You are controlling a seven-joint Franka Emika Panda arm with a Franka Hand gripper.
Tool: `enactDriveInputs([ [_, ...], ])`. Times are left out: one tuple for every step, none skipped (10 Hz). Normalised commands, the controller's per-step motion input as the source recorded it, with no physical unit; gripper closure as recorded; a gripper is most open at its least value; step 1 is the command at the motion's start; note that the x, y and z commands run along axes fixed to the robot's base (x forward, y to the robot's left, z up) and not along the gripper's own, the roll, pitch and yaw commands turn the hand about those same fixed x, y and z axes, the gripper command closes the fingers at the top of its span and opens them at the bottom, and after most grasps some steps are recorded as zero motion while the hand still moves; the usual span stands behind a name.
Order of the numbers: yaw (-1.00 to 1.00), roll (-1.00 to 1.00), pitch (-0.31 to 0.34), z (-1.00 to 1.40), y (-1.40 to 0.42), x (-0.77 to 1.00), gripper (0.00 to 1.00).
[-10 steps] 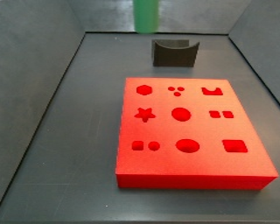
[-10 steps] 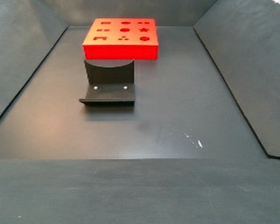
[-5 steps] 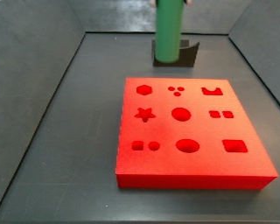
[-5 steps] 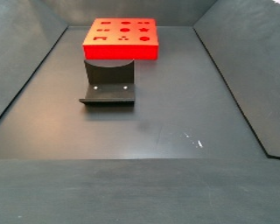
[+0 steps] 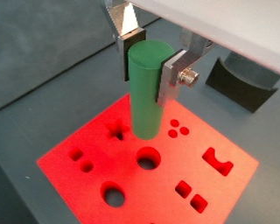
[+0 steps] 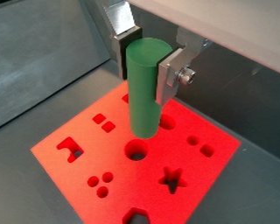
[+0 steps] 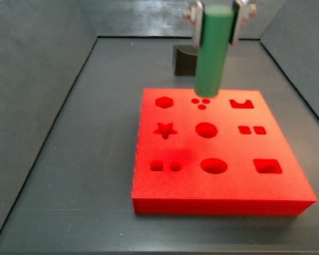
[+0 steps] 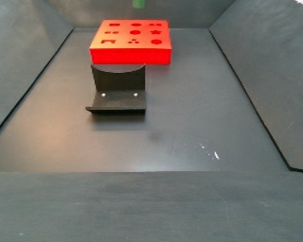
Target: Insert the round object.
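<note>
The green cylinder peg (image 7: 215, 50) hangs upright, clamped near its top between the fingers of my gripper (image 7: 218, 10). In both wrist views the silver fingers with dark pads press on its two sides (image 5: 150, 63) (image 6: 149, 61). The peg (image 5: 146, 92) (image 6: 143, 87) hangs above the red block (image 7: 218, 149), over its far part, with its lower end clear of the surface. Round holes (image 5: 150, 159) (image 6: 136, 151) lie in the block close below the peg's end. A side view shows the red block (image 8: 132, 43) at the far end, with the gripper out of view and only the peg's lower end showing at the top edge.
The dark fixture (image 7: 186, 62) stands behind the block, partly hidden by the peg; it also shows in a side view (image 8: 117, 90) and a wrist view (image 5: 245, 83). The block has star, hexagon, square and dot cut-outs. Dark walls surround the grey floor (image 8: 154, 142).
The gripper with the green peg has come down and forward, from in front of the fixture to above the far part of the red block. Block and fixture have not moved.
</note>
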Motion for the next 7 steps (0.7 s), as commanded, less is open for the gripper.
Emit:
enactDriveInputs([
  [0.0, 0.11, 0.0, -0.51, -0.09, 0.96, 1.0],
  [-0.02, 0.01, -0.023, -0.48, -0.11, 0.49, 1.0],
  [-0.02, 0.0, 0.0, -0.46, 0.0, 0.31, 1.0],
  [-0.05, -0.06, 0.0, -0.38, 0.0, 0.27, 1.0],
  [0.0, 0.0, 0.0, -0.02, 0.0, 0.0, 1.0],
  [0.0, 0.05, 0.023, -0.15, 0.0, 0.13, 1.0],
  [-0.03, 0.22, 0.057, -0.13, 0.07, 0.13, 1.0],
])
